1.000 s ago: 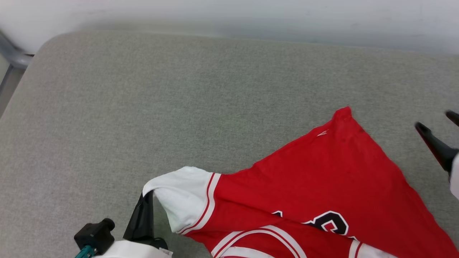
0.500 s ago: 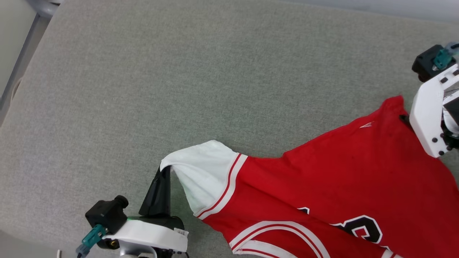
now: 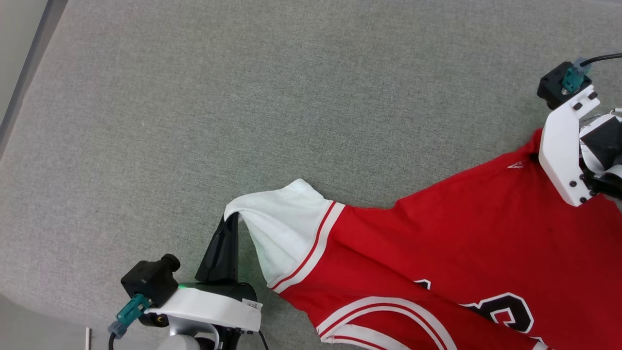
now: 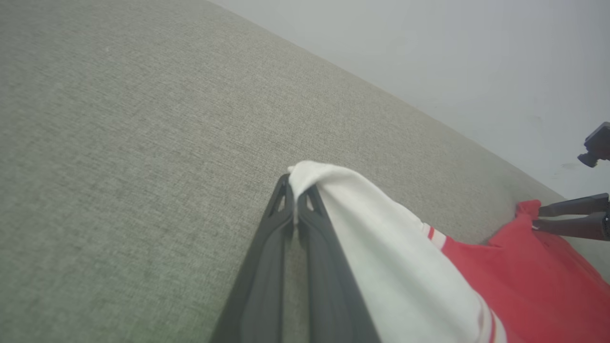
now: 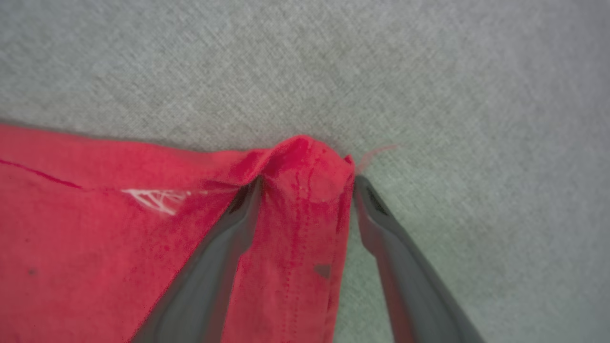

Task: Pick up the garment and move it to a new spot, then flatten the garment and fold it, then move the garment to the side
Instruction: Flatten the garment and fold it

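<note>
The left hand (image 3: 232,219) is pinched shut on the edge of the white sleeve (image 3: 284,228), cloth lifted just off the table (image 3: 243,97). The right hand (image 5: 309,183) is partly open, one finger on each side of the red corner (image 5: 305,157), not clamped. The garment (image 3: 461,253) lies folded over itself with only bits of the black print (image 3: 505,308) showing, slack and wrinkled between the two hands, at the near right of the table. Step in hand, judged: getting the second hold before the lift. To do it well, close the right hand fully on the corner, deep enough to catch every layer. Then raise both hands together, cloth kept taut so the thin sleeve pinch doesn't slip.
</note>
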### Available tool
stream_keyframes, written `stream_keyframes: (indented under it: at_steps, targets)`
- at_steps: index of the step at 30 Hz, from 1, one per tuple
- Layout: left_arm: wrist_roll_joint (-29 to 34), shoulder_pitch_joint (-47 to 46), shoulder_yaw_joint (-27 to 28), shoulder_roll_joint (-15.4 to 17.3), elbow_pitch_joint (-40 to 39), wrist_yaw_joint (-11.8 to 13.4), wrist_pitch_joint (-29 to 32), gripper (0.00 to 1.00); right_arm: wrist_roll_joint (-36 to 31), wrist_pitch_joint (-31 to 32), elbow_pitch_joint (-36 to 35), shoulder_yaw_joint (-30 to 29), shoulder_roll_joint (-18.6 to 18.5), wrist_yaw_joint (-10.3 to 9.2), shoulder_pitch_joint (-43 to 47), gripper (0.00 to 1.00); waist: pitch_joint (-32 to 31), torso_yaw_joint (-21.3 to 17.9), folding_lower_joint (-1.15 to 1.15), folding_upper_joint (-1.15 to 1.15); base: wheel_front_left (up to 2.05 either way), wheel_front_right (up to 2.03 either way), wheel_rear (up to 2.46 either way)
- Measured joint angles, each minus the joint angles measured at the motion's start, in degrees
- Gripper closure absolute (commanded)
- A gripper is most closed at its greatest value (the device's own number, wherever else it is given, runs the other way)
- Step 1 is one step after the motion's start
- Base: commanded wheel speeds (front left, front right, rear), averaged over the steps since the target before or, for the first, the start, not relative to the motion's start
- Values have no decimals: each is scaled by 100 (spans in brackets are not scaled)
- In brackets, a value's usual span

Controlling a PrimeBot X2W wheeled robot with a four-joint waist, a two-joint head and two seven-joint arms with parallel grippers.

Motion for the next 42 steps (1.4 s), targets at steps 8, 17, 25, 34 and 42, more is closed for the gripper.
stream_keyframes:
  at_steps: [8,17,25,34,42]
  targets:
    - [65,41,112,-1,126,15,0,100,381,-1045,408,189,137,1,-128,100,-245,-146,1,0,0,0,0]
    - [512,266,402,14,89,-73,0,100,760,-2521,241,-82,196,0,123,100,-857,-422,2,0,0,0,0]
    - [829,206,571,303,-370,-168,0,100,798,-3430,-547,-800,133,-1,809,100,-1448,-713,1,0,0,0,0]
    - [932,-784,760,605,-1291,-74,219,100,164,-4041,-1590,-2461,692,-1,1501,100,-1859,-1062,1,0,0,0,0]
    - [1036,-2314,751,823,-1703,-68,571,100,-564,-4090,-2635,-3691,1591,-2,1667,100,-1755,-1261,1,0,0,0,0]
